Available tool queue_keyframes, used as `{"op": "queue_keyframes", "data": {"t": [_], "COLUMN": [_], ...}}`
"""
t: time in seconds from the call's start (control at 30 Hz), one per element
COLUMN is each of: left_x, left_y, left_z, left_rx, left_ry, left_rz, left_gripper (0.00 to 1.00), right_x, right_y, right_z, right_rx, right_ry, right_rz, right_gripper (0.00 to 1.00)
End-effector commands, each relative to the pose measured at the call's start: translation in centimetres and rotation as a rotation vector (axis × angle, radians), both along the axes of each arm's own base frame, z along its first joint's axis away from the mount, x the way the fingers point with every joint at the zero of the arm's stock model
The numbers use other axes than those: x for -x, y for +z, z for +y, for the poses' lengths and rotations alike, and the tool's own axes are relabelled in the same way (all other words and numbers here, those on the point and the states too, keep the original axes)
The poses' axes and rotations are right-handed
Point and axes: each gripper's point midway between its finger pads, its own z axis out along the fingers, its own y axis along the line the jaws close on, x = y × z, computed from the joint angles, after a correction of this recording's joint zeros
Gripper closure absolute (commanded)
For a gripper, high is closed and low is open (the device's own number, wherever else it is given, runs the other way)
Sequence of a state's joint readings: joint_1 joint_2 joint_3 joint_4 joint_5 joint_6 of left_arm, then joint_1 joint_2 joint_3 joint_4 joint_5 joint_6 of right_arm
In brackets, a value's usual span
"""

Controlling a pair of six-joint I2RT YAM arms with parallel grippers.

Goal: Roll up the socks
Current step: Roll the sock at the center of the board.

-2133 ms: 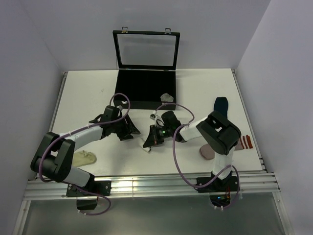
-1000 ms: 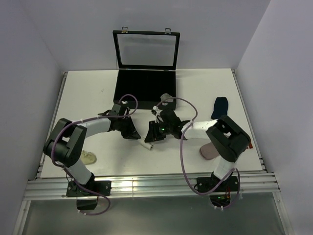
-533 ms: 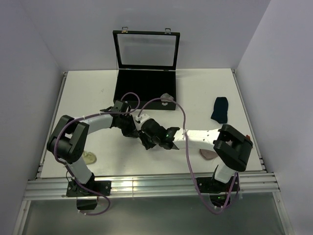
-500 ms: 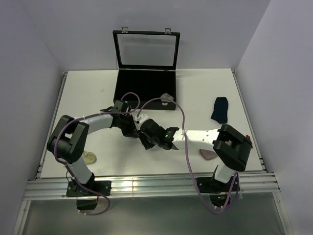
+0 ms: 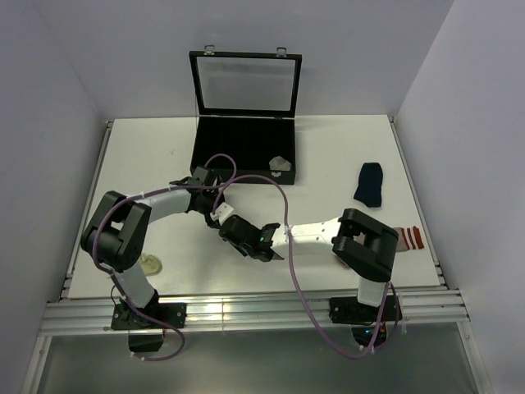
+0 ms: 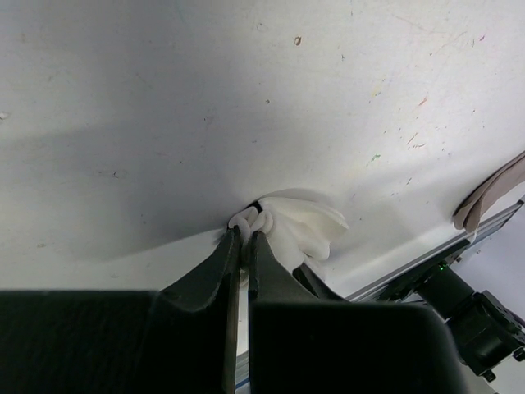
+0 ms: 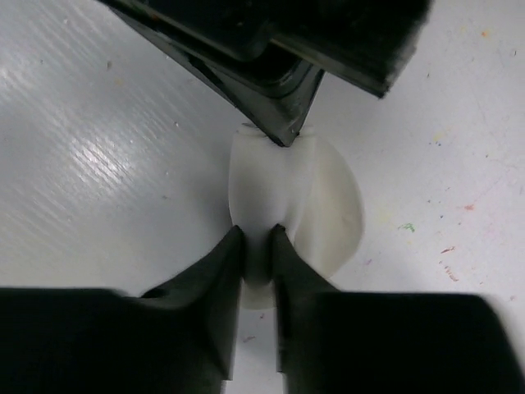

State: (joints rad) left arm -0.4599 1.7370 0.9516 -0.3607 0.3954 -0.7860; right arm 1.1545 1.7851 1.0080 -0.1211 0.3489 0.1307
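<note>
A white sock lies bunched on the table between my two grippers. My left gripper is shut on one end of it; the left wrist view shows its fingertips pinching a fold of the white sock. My right gripper is shut on the other end; in the right wrist view it pinches the white sock, with the left gripper's fingers just beyond. A navy sock lies at the right. A sock with dark red cuff stripes lies at the far right.
An open black case with its lid raised stands at the back, a small grey piece in its front right corner. A beige sock lies near the left arm's base. The right arm stretches low across the table's front.
The right gripper has turned almost in place and is still beside the left gripper. The right arm's elbow has moved off the striped sock at the right.
</note>
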Motion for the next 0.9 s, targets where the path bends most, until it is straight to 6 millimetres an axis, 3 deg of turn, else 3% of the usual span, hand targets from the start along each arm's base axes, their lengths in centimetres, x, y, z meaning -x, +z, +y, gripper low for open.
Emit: {"op": "queue_keyframes", "data": {"t": [0.0,0.07,0.1,0.17,0.2,0.27,0.3,0.4,0.43,0.5,0.57,0.6,0.87], "left_x": [-0.7,-0.8,-1.0,-1.3,-1.6,-1.8,-2.0,-2.3,-2.3,-2.2,-1.9,-1.7,-0.6], "left_y": [0.2,0.6,1.1,1.7,2.6,2.9,3.6,4.3,4.5,4.6,4.4,4.2,2.9], "left_z": [-0.2,-0.3,-0.3,-0.2,-0.1,0.3,0.7,1.8,2.0,2.3,2.2,2.1,1.0], "left_rx": [-0.011,-0.007,0.001,0.005,0.016,0.019,0.025,0.028,0.030,0.040,0.059,0.067,0.133], "left_ry": [-0.019,-0.016,-0.012,0.010,0.023,0.053,0.071,0.123,0.133,0.147,0.143,0.140,0.115], "left_rz": [-0.026,-0.035,-0.053,-0.082,-0.108,-0.127,-0.147,-0.180,-0.186,-0.195,-0.185,-0.176,-0.122], "left_gripper": [0.92,0.87,0.79,0.70,0.58,0.45,0.35,0.26,0.25,0.25,0.25,0.27,0.39], "right_x": [-0.6,-0.7,-0.5,-0.2,-0.3,0.5,0.4,1.1,0.0,1.2,0.1,0.8,-0.2], "right_y": [-0.5,-1.1,-1.5,-1.4,-1.4,-1.1,-1.4,-0.2,0.3,0.5,1.4,1.1,1.2], "right_z": [-0.1,-0.5,-0.9,-0.5,-1.1,-0.2,-0.8,0.1,0.0,0.3,0.3,0.2,-0.5], "right_rx": [0.038,0.045,0.046,-0.013,-0.036,-0.139,-0.171,-0.332,-0.388,-0.479,-0.581,-0.604,-0.826], "right_ry": [-0.027,-0.041,-0.042,-0.034,-0.044,-0.020,-0.030,0.003,-0.010,0.013,-0.006,0.007,-0.056], "right_rz": [-0.033,-0.020,-0.003,0.047,0.070,0.162,0.207,0.335,0.343,0.462,0.510,0.565,0.779], "right_gripper": [0.81,0.95,1.00,1.00,1.00,1.00,1.00,1.00,1.00,1.00,1.00,1.00,1.00]}}
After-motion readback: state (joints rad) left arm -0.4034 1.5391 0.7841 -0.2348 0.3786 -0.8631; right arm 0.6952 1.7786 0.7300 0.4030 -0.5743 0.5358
